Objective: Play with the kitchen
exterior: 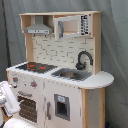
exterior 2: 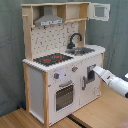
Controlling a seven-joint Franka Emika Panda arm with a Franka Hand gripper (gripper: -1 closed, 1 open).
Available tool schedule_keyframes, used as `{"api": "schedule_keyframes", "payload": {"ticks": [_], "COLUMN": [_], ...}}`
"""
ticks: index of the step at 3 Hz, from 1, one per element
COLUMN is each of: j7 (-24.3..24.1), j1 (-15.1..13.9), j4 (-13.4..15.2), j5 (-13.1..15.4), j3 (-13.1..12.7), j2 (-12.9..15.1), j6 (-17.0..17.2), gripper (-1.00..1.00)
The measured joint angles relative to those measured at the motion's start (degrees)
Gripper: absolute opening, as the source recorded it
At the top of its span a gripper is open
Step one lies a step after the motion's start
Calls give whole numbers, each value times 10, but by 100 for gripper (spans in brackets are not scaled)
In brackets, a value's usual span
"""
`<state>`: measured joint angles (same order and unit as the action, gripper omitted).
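1. Standing at the middle of the first exterior view is the kitchen (exterior: 60,75), a white and light-wood toy unit set against a grey curtain (exterior: 112,45).
2. On its worktop a black hob (exterior: 36,67) with red rings lies toward the first exterior view's left, and a silver sink (exterior: 71,74) with a black faucet (exterior: 83,59) sits beside it.
3. Above, a grey hood (exterior: 38,29) hangs under the top shelf, next to a small cupboard door (exterior: 74,25) that stands ajar.
4. At the first exterior view's left edge the white arm (exterior: 8,100) reaches in low, in front of the windowed oven door (exterior: 27,107); its gripper is in sight here.
5. In the second exterior view the kitchen rests on a wooden table (exterior 2: 95,112), with the hob toward the second exterior view's left and the sink behind it.
6. The arm comes in from the second exterior view's right, and its gripper (exterior 2: 92,73) is at the lower cabinet door (exterior 2: 91,80) beside the oven door.
7. The fingers seem to touch that door's dark panel, and they are apart.
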<state>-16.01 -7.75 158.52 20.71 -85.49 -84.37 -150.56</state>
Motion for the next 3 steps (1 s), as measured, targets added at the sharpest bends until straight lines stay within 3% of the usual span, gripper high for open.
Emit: {"api": "schedule_keyframes", "payload": {"ticks": [3], "j7": [-54], "j1": [-128], "j4": [-18], "j5": [0], "j3": [17], "j2": [-6], "j6": [-148], "gripper": [100]}}
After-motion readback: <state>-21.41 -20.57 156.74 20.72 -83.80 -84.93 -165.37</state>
